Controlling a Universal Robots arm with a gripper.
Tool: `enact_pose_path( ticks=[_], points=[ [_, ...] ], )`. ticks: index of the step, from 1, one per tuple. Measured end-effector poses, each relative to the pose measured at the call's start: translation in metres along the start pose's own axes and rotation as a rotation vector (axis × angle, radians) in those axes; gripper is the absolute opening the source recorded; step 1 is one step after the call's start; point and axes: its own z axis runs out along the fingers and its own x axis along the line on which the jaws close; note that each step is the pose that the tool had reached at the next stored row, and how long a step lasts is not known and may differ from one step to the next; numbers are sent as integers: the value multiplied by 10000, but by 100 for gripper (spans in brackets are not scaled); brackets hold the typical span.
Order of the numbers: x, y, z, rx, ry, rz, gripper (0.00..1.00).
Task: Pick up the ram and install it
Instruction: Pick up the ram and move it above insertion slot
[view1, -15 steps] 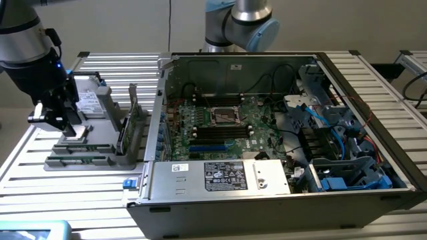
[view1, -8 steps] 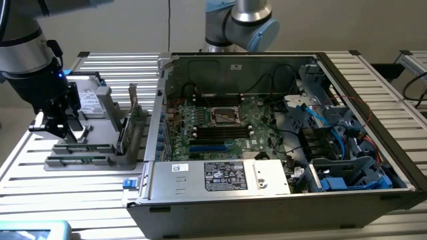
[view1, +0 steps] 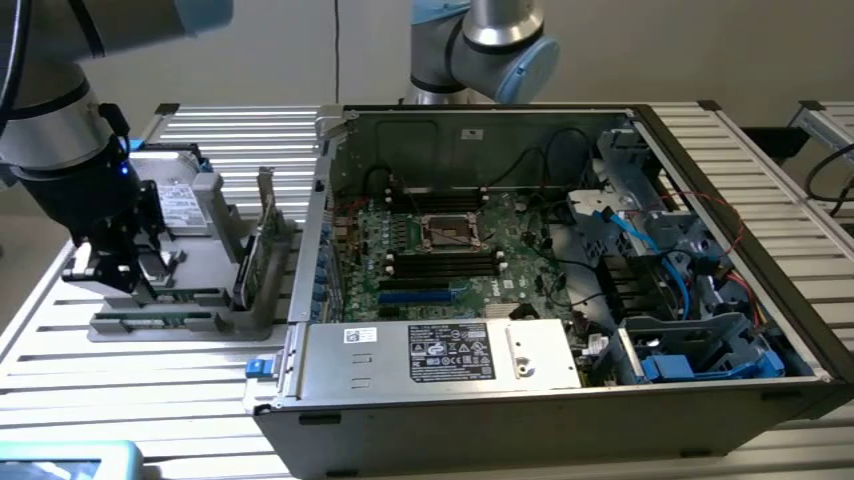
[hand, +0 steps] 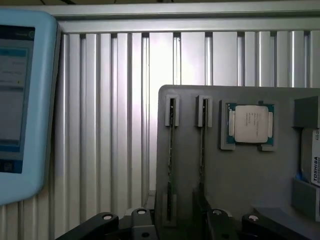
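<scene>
Two ram sticks (hand: 171, 150) (hand: 202, 150) stand on edge in parallel slots of a grey parts holder (hand: 240, 180). In the exterior view the holder (view1: 254, 320) lies on the slatted table, left of the open computer case, with a ram stick (view1: 154, 321) along its near side. My gripper (view1: 114, 272) hangs low over the holder's left end, just above the ram slots. It is open with nothing between its fingers. Its dark base (hand: 145, 225) shows in the wrist view beside the near ends of the sticks. The motherboard's black memory slots (view1: 441, 262) lie inside the case.
The holder also carries a processor chip (hand: 250, 124), a silver hard drive (view1: 180, 205) and an upright expansion card (view1: 263, 235). The open case (view1: 721, 400) holds cables and drive cages at the exterior view's right. A light-blue tablet (hand: 20, 100) lies near the holder.
</scene>
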Motion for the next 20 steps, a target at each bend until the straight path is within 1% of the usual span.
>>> enact_pose_path(
  ticks=[3,5,6,8,9,10,15,20],
  points=[
    [14,-4,51,-5,0,30,42],
    [26,-10,76,-34,0,43,42],
    [31,-12,87,-65,1,51,42],
    [37,-14,103,-165,4,66,42],
    [38,-17,115,-201,4,74,42],
    [38,-19,132,-212,3,93,42],
    [35,-55,221,-220,-1,293,42],
    [32,-60,312,-234,-7,535,42]
  ],
)
